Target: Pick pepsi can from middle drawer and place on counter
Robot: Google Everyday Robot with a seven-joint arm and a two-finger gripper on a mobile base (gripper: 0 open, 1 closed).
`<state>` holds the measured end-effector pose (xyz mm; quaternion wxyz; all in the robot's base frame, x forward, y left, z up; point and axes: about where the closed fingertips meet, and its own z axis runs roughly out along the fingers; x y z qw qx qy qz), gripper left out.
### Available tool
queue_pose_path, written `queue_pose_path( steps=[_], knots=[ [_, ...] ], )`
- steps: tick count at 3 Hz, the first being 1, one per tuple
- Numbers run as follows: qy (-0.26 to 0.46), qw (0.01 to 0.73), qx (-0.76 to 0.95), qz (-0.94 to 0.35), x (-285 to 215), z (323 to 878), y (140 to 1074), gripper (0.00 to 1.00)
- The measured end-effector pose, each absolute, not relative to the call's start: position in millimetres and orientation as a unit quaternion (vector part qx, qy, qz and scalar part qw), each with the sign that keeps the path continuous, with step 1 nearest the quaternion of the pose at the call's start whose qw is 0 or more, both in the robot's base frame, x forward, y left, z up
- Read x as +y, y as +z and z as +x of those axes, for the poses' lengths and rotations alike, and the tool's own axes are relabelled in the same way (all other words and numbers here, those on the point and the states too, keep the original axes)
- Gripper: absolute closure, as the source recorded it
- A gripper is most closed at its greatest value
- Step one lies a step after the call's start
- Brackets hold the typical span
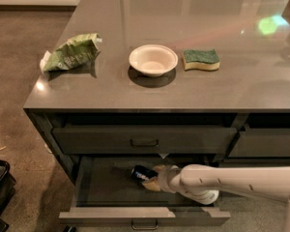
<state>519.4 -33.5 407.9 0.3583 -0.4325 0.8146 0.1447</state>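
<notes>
The middle drawer (pixel 106 185) stands pulled open below the counter (pixel 208 93). The dark blue pepsi can (pixel 141 173) is held in my gripper inside the drawer, near the middle. My white arm reaches in from the right, and my gripper (pixel 154 178) is inside the drawer, closed on the can's right end. The gripper's wrist hides part of the can.
On the counter sit a white bowl (pixel 153 59), a green and yellow sponge (pixel 200 59) and a crumpled green bag (pixel 70 57). The top drawer (pixel 145 139) is closed above the arm. A black bin (pixel 0 182) stands on the floor at the left.
</notes>
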Motion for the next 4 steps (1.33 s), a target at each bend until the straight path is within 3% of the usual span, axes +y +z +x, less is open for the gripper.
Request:
queue_pose_path(
  steps=[1, 2, 3, 4],
  knots=[
    [0.138, 0.361, 0.823, -0.417, -78, 501, 466, 1.00],
    [0.114, 0.347, 0.848, -0.383, -111, 449, 506, 1.00],
    [0.056, 0.352, 0.873, -0.334, -152, 401, 546, 1.00],
    [0.056, 0.352, 0.873, -0.334, -152, 401, 546, 1.00]
  ],
)
